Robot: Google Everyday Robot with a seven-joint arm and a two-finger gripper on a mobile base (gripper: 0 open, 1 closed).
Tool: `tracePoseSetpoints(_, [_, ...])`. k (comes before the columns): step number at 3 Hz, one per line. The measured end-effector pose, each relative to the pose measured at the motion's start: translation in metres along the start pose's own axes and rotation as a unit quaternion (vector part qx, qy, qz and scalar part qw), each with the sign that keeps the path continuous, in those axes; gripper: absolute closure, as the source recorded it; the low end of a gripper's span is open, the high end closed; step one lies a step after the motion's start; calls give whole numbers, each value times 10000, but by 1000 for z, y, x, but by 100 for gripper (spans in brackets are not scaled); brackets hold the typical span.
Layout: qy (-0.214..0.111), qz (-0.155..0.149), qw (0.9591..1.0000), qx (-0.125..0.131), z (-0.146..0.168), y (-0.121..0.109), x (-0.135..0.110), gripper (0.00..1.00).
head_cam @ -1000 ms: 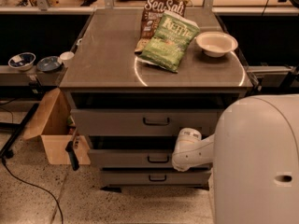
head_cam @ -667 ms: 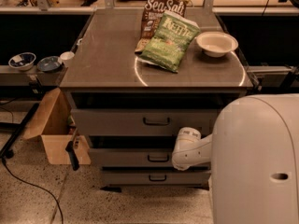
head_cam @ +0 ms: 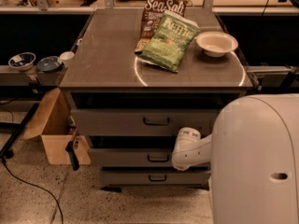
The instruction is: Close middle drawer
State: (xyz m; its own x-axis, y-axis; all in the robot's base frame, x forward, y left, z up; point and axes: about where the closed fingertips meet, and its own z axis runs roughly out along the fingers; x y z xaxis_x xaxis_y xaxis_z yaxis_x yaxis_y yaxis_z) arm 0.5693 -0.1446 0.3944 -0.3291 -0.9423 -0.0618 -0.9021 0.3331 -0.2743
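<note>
The middle drawer (head_cam: 126, 157) is the second grey front of the cabinet, with a small dark handle (head_cam: 156, 158) at its centre. It stands out a little, with a dark gap above its front. My gripper (head_cam: 183, 152) is at the end of the white arm that reaches from my body at the right. It sits against the right part of the middle drawer's front, just right of the handle. The top drawer (head_cam: 140, 122) above it also stands out a little. The lowest drawer (head_cam: 140, 177) is below.
On the cabinet top (head_cam: 103, 55) lie two chip bags (head_cam: 168, 40) and a white bowl (head_cam: 216, 43). An open cardboard box (head_cam: 53, 129) stands on the floor to the left. My white body (head_cam: 257, 162) fills the lower right. A shelf with small bowls (head_cam: 22, 60) is at the left.
My body has edged slightly to the left in view. The arm and the drawers look unchanged.
</note>
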Motion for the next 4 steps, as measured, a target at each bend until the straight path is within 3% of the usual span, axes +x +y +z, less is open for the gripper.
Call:
tracePoseSetpoints(2, [-58, 64, 10000, -33, -8, 10, 7, 12])
tracePoseSetpoints(3, [-153, 192, 9996, -107, -29, 34, 23, 0])
tracePoseSetpoints(4, [-153, 192, 9996, -107, -29, 35, 23, 0])
